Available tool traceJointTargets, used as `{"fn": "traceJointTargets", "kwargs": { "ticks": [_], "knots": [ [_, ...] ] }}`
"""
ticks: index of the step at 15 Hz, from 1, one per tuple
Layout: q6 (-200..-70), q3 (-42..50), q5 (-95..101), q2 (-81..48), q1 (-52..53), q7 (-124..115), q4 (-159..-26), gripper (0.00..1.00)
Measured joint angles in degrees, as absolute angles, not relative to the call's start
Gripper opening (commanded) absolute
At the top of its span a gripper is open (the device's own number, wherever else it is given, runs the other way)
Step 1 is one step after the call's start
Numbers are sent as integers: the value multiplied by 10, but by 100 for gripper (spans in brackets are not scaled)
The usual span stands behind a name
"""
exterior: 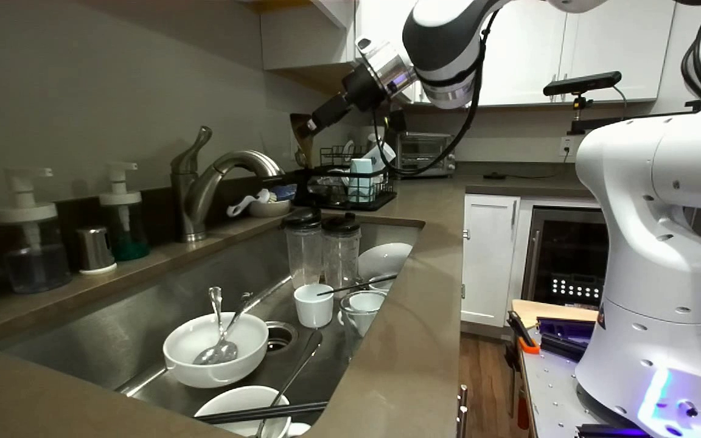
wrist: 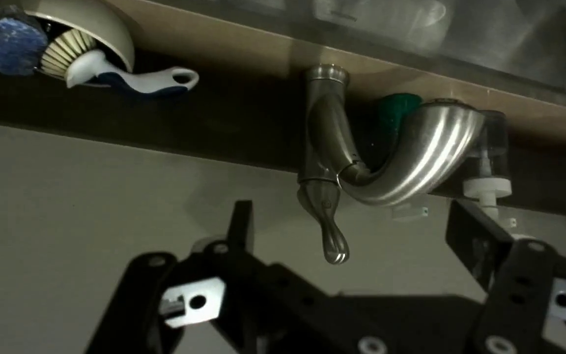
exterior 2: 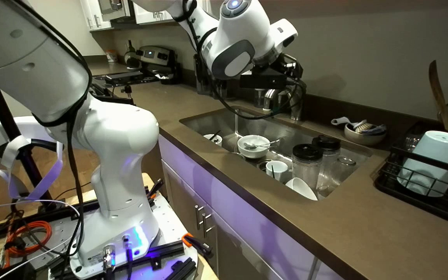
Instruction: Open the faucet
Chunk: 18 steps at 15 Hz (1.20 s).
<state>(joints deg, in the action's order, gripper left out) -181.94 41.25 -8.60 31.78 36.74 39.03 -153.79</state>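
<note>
Robot wrist [exterior 2: 247,30] partly hides faucet [exterior 2: 296,111]; bowl [exterior 2: 253,153], black-lidded jars [exterior 2: 306,165] in sink [exterior 2: 255,124].

in an exterior view the cam sits just above the countertop [exterior: 411,347] at the near end of the sink [exterior: 101,328], aimed lengthwise toward the toaster oven [exterior: 420,149], wall [exterior: 137,85] on frame left; in an exterior view it's off the countertop's front edge, angled down across the sink, robot arm [exterior 2: 119,128] and dish rack [exterior 2: 418,203] both close in; sink, robot arm and dish rack show in both; wrist view's upside down, pretty near the faucet [wrist: 332,132], facing the wall; it shares faucet and dish brush [wrist: 148,81] with both exterior views
</note>
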Motion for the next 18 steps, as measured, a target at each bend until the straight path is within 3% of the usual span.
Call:
{"fn": "traceJointTargets", "kwargs": {
  "ticks": [8, 13, 18],
  "knots": [
    [-1825, 437, -86, 328, 393, 387, -1535, 100],
    [-2005, 478, -86, 327, 460, 374, -1551, 100],
    [-1985, 443, -86, 344, 441, 333, -1493, 100]
  ]
}}
